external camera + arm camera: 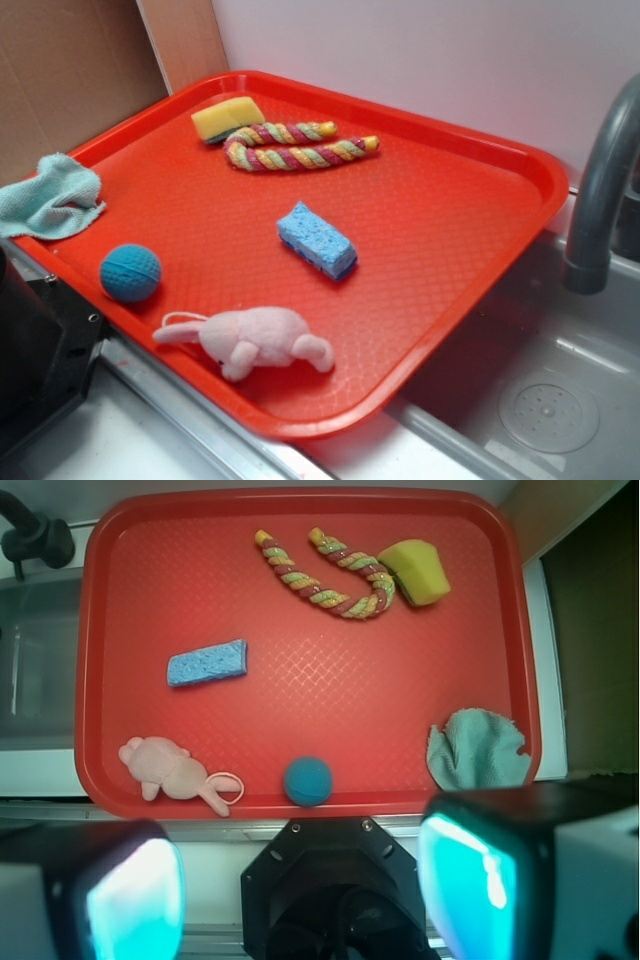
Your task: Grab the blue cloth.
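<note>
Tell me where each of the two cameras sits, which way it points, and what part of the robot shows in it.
Exterior: off to one side of the red tray, looking down at a slant across it toward the wall; a grey faucet and sink stand at right; a dark part at the left edge may be the robot.
Wrist: on the arm, high up, facing straight down on the tray; the tool with its two fingers wide apart fills the bottom.
Both show the blue cloth on the tray's rim, blue ball, blue sponge, pink plush, rope toy.
</note>
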{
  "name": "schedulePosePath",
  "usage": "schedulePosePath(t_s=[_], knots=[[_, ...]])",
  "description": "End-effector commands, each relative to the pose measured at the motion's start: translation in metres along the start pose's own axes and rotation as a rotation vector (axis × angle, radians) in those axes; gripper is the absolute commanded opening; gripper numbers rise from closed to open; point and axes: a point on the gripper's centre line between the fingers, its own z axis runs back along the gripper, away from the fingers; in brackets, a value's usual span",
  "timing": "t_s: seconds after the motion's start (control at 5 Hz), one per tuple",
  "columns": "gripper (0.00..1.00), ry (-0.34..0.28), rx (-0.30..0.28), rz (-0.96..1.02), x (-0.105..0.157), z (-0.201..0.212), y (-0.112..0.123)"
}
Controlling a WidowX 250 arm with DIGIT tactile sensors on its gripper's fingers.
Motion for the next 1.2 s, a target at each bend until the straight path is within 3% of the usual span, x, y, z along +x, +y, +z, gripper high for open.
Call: schedulePosePath(t_s=[0.0,0.2,0.4,0.6,0.8,1.0], knots=[[1.0,0.0,0.0,0.0,0.0,0.0,0.0],[1.0,0.106,0.152,0.107,0.012,-0.05,0.044],[1.0,0.112,0.299,0.264,0.008,-0.093,0.084],[1.0,0.045,0.36,0.467,-0.001,-0.124,0.119],[1.0,0.048,0.308,0.541,-0.014,-0.15,0.154],[1.0,0.038,0.176,0.464,-0.015,-0.173,0.171]])
